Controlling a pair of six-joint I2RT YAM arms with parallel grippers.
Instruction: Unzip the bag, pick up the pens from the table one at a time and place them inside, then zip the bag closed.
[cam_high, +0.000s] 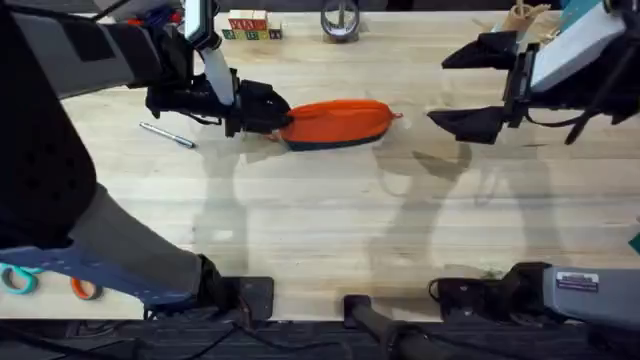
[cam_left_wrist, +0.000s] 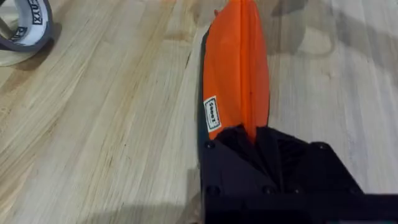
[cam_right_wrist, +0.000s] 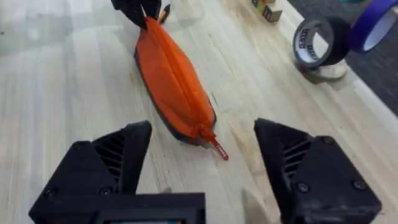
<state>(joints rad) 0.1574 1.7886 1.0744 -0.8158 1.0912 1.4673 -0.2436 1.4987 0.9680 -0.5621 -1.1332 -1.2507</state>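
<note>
The orange bag (cam_high: 335, 122) with a dark base lies on the table (cam_high: 300, 220), its zipper shut along the top. My left gripper (cam_high: 262, 108) is shut on the bag's left end; in the left wrist view the black fingers (cam_left_wrist: 267, 146) pinch the top ridge of the bag (cam_left_wrist: 236, 68). My right gripper (cam_high: 490, 92) hangs open above the table, right of the bag and apart from it. Its wrist view shows the bag (cam_right_wrist: 171, 87) ahead, with the small orange pull (cam_right_wrist: 215, 147) at the near end. A slim silver pen (cam_high: 167, 135) lies left of the left gripper.
Tape rolls (cam_right_wrist: 320, 40) and lettered blocks (cam_high: 250, 25) stand along the far edge. Looped handles in teal and orange (cam_high: 20, 280) lie at the front left. Bare wood stretches in front of the bag.
</note>
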